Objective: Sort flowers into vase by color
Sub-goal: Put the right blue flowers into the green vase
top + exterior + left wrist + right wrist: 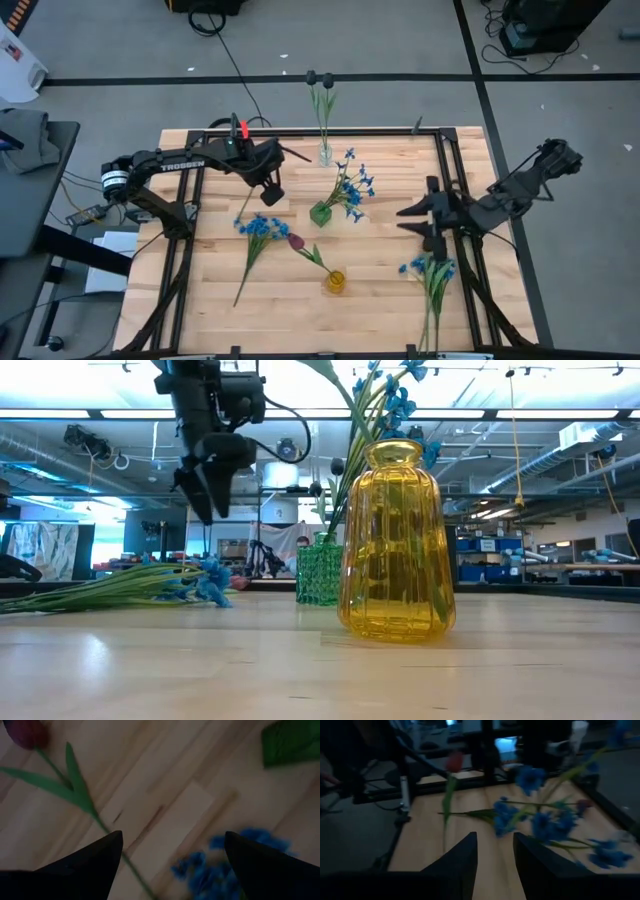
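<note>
A spray of blue flowers [256, 238] lies flat on the table's left half, and another [431, 272] lies near the right edge. More blue blossoms [350, 186] stand in a green vase [320, 214]. A dark red tulip [297, 241] leans out of a yellow vase [335, 282]. Thin dark-headed stems [320, 90] stand in a clear vase [325, 153]. My left gripper [271, 192] hangs open above the table, just beyond the left spray's blossoms [220, 865]. My right gripper [402, 220] hovers open right of the green vase, pointing left.
The three vases stand in the table's middle strip, the yellow one [395, 540] closest to the near edge. A black frame [440, 150] runs around the table top. Bare wood lies along the near edge and the far left corner.
</note>
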### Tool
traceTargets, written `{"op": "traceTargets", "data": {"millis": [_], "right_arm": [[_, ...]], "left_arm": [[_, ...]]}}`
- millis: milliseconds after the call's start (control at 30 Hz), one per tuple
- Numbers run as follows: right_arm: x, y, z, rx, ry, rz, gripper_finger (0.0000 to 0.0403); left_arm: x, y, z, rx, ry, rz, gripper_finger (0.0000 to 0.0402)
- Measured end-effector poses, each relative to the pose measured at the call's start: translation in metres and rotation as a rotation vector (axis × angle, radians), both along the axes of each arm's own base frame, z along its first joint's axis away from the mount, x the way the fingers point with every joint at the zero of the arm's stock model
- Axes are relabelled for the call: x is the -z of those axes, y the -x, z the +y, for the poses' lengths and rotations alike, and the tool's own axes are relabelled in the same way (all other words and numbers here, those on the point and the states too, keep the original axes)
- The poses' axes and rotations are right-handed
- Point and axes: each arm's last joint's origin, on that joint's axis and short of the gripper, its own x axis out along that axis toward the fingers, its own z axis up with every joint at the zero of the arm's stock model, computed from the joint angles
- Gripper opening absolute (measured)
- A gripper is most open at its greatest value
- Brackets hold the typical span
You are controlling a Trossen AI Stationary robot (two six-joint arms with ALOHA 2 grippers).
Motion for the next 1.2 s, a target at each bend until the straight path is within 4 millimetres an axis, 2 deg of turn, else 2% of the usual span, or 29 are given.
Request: {"op": "traceTargets", "data": {"millis": [233, 500, 600, 733, 900, 1200], "right_arm": [[-0.003, 0.015, -0.012, 0.075, 0.025, -0.008, 0.0135], [0.001, 0.021, -0.019, 0.219, 0.061, 0.003, 0.0135], [0.004, 0.022, -0.023, 0.323, 0.041, -0.001, 0.0135], [0.008, 0.025, -0.031, 0.43, -0.028, 0.006, 0.0135], [0.013, 0.03, -0.041, 0.487, -0.14, 0.054, 0.0135], [0.016, 0.035, -0.052, 0.537, -0.164, 0.094, 0.0135]], "left_arm": [[0.003, 0.013, -0.005, 0.049, 0.037, 0.142, 0.0355], [0.004, 0.024, -0.01, -0.081, 0.126, 0.241, 0.0355], [0.004, 0.023, -0.015, -0.092, 0.157, 0.241, 0.0355], [0.002, 0.018, -0.028, -0.021, 0.153, 0.218, 0.0355], [-0.016, 0.018, -0.047, 0.034, 0.076, 0.071, 0.0355], [-0.053, 0.056, -0.067, -0.133, -0.012, -0.078, 0.0355]]}}
